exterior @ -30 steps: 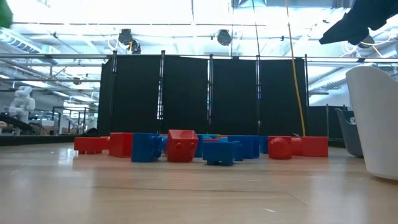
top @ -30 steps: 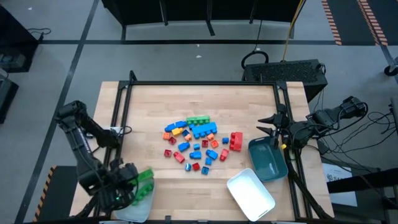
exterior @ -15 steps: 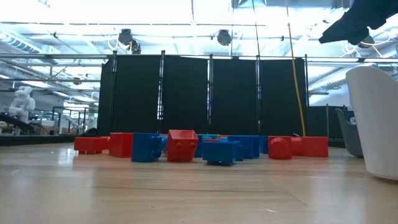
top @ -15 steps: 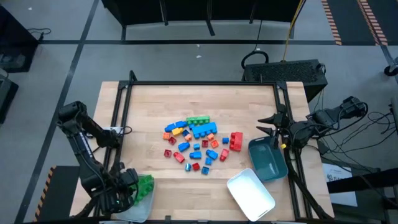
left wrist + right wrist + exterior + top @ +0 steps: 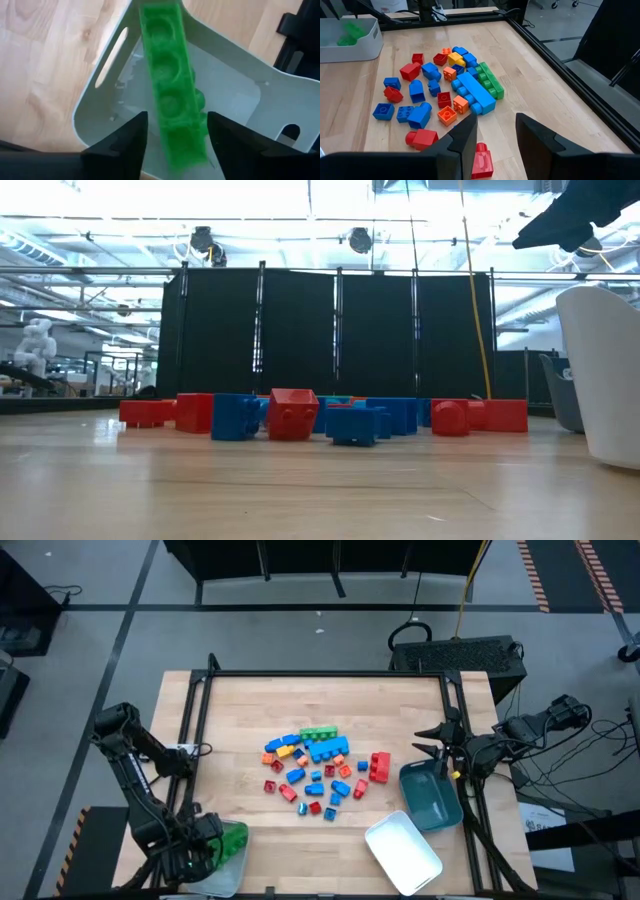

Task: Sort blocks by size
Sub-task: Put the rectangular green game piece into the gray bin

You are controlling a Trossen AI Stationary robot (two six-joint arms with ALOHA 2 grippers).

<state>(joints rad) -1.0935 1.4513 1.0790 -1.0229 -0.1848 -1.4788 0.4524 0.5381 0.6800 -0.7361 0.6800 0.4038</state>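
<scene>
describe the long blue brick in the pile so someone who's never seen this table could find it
Start at the cluster of blocks in the middle of the wooden table. Along the pile's far edge lie its two longest pieces side by side: the long blue brick and a long green brick. The blue one sits on the inner side, against the small cubes, and is the longest blue piece there.

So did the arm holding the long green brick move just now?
Yes. In the high view the left gripper with the long green brick slid toward the table's near edge, ending lower over the pale grey tray.

No legible text, label, brand or number on anything here.
</scene>
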